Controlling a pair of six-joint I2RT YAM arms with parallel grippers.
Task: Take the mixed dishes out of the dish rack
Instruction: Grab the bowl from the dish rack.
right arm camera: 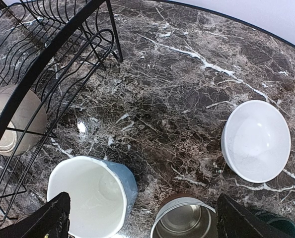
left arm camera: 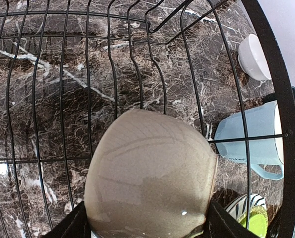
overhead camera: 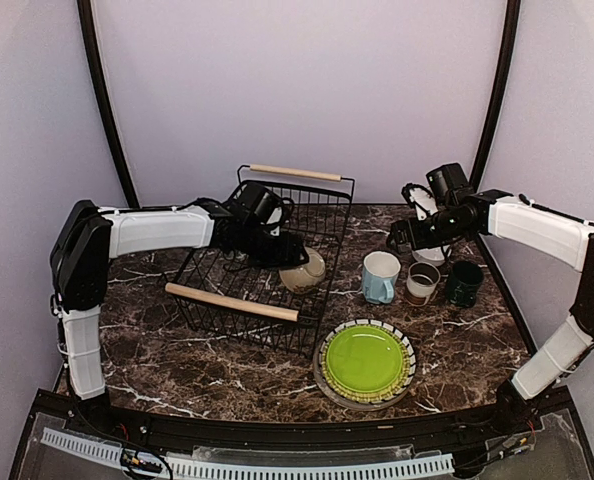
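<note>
Dish rack (overhead camera: 312, 210): black wire, with light bare-wood handles (overhead camera: 232, 301). 
Cream bowl (left arm camera: 150, 173): glossy beige-cream, faint ring lines round the outside. 
Light blue mug (overhead camera: 380, 277): pale blue outside, white inside. 
Cup (overhead camera: 421, 283): brown and white, brown rim, greyish inside. 
Dark green mug (overhead camera: 464, 283): very dark green, nearly black from where I stand. 
White bowl (right arm camera: 256, 141): plain white, no pattern. 
Lime-green plate (overhead camera: 365, 360): solid bright lime. 
Striped plate (overhead camera: 409, 343): black-and-white stripes round the rim. 
Table (overhead camera: 457, 340): dark brown marble look, white veining. 
Left arm (overhead camera: 157, 230) and right arm (overhead camera: 537, 228): white shells, black joints. 
Walls (overhead camera: 297, 90): pale lilac-grey.
</note>
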